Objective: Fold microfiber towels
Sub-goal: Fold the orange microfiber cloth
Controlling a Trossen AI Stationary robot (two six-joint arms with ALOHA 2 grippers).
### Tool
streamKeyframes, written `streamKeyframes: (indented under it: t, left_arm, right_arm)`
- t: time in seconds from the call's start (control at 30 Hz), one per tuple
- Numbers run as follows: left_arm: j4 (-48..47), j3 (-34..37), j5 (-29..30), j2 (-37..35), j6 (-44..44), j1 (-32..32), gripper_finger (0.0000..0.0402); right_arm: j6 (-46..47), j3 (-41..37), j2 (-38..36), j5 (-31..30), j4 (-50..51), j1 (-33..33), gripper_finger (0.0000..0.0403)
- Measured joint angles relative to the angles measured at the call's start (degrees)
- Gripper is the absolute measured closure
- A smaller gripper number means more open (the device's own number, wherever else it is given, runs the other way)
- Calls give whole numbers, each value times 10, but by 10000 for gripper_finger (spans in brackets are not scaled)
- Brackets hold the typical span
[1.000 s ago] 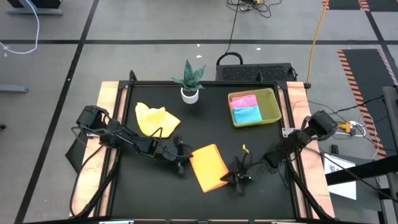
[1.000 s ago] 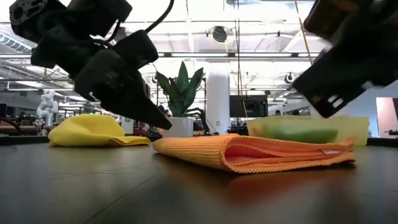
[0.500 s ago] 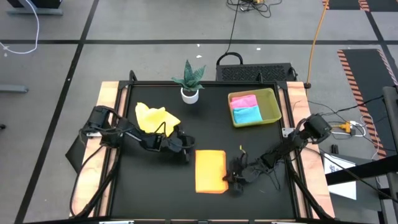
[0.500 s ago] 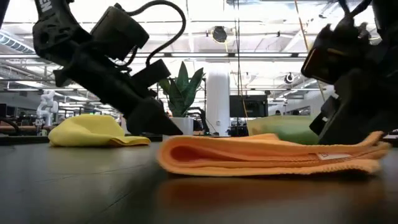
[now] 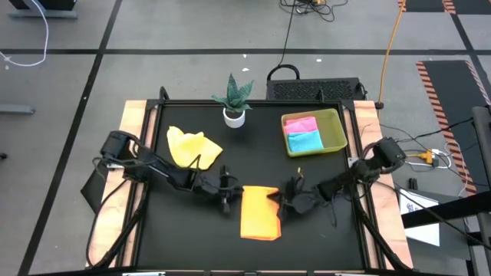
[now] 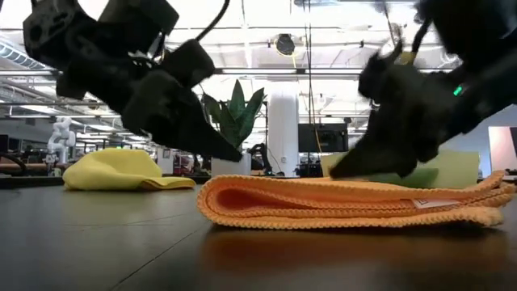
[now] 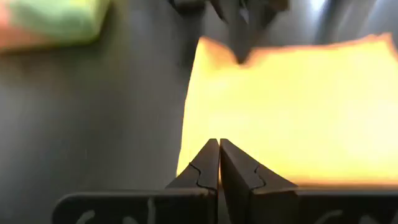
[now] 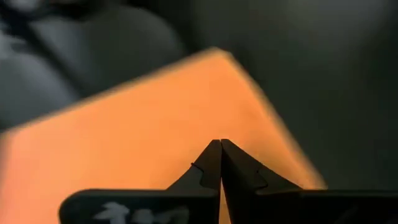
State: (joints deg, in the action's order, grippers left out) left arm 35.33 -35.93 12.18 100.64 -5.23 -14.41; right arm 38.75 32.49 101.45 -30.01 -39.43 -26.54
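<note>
Folded orange towel [image 5: 259, 212] lies flat on the black worktop [image 5: 253, 153] between the left gripper [image 5: 228, 201] and right gripper [image 5: 289, 201] (both closed, empty).

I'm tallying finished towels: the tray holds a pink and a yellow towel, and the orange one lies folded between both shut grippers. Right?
Not quite. In the high view the tray holds the pink towel and a light blue towel; the yellow towel lies crumpled on the table. The orange towel does lie folded between the shut left gripper and right gripper.
</note>
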Motion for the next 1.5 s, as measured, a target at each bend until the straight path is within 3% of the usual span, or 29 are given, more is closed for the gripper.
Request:
streamKeyframes:
  t: [0.2,0.33,0.53,0.67,0.87,1.07,1.3,1.5]
  left_arm:
    - [24,-1,18,61,-16,1,385]
    - [19,0,57,67,-28,2,385]
    - [82,-1,44,51,-38,1,385]
    - [115,-1,13,52,-18,4,385]
    - [69,-1,15,52,-16,12,385]
    - [48,0,71,53,-35,21,385]
    - [139,-5,-38,52,-42,19,385]
    - [125,-11,-23,60,-29,20,385]
  right_arm:
    - [54,0,-1,-44,108,26,403]
    - [38,0,-15,-48,106,14,403]
    - [26,0,-47,-71,93,-6,403]
    - [8,0,-47,-13,77,-5,403]
    - [10,0,-47,54,132,-5,403]
    - [-17,0,-58,105,142,-6,403]
    - [-39,0,-76,27,75,1,403]
    - [12,0,-49,4,131,28,403]
